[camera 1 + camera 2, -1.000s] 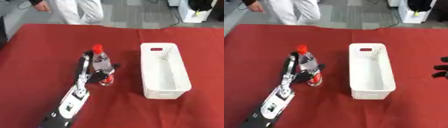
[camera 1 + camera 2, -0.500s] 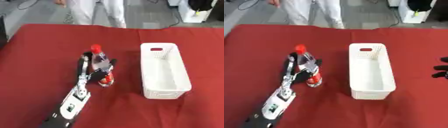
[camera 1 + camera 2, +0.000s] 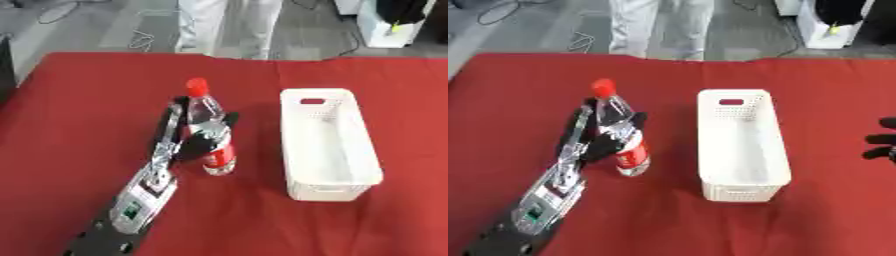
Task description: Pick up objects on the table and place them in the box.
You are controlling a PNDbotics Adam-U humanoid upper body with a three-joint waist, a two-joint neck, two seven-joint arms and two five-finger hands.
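Now, left eye view: your left hand (image 3: 194,144) w/ fingers curled round clear plastic bottle w/ red cap & red label (image 3: 210,134), upright just above red tablecloth (image 3: 87,100), beside white perforated plastic box (image 3: 329,142), right eye view: your right hand (image 3: 883,145) at right edge, fingers can't tell.

I see the table (image 3: 79,100) covered in a matt red cloth with a soft, even weave look. The bottle (image 3: 208,131) at centre left of the frame is clear glossy plastic with a smooth red cap and a shiny red label. My left hand (image 3: 194,142) is matt black, and its forearm toward the lower left shows silver metal. The box (image 3: 328,145) at centre right is white plastic, smooth, with perforated walls.
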